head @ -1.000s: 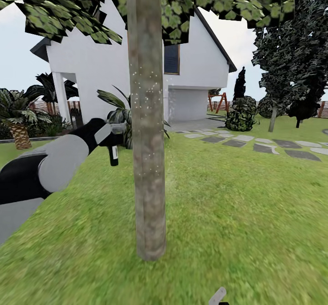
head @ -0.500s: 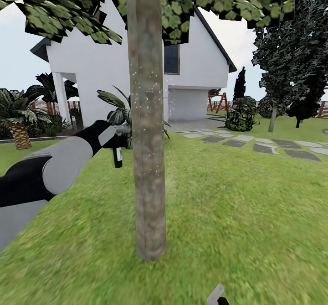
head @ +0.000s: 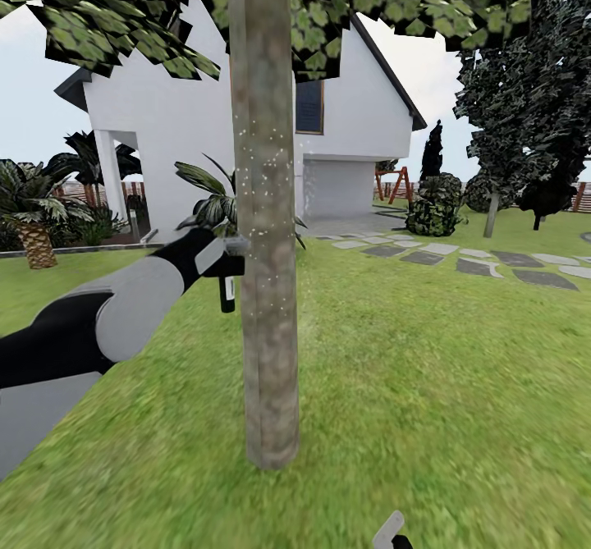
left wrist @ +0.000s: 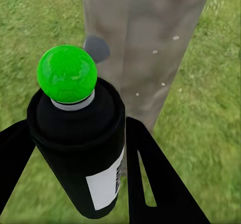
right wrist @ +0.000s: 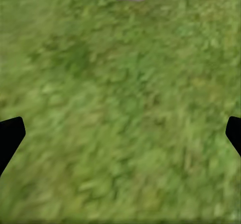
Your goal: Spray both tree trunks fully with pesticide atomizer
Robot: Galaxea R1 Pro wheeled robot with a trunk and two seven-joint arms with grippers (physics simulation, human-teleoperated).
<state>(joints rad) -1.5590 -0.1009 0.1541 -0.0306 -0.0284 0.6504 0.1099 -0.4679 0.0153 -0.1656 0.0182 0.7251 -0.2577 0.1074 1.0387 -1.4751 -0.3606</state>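
1. Progress: the atomizer [left wrist: 80,148] is off the floor and clamped in the left gripper [left wrist: 75,174], so the pick-up is done and spraying is the step in hand.

2. In the head view the left arm reaches forward and holds the atomizer [head: 227,286] just beside the trunk [head: 264,229], at about mid-height on the trunk's left side.

3. White specks dot the trunk from upper to middle height, and the left wrist view shows a few more on the bark [left wrist: 150,43]. I take these for spray deposit. They look sparse, and the lowest stretch near the grass looks bare, so this trunk is likely not yet fully covered.

4. A second tree [head: 525,122] stands well apart, back right on the lawn past the stepping stones [head: 484,263]. Its thin trunk is too small here to check for specks, so I would judge it as left to do.

5. Left gripper: its black fingers [left wrist: 150,179] press the dark can from both sides, with the green cap [left wrist: 67,74] pointing up.

6. Right gripper [right wrist: 120,133]: spread wide, holding nothing, hanging low over bare grass.

7. Writing: the can carries a white label [left wrist: 106,184] with a dark barcode-like strip at its edge. No word or brand can be read on it.
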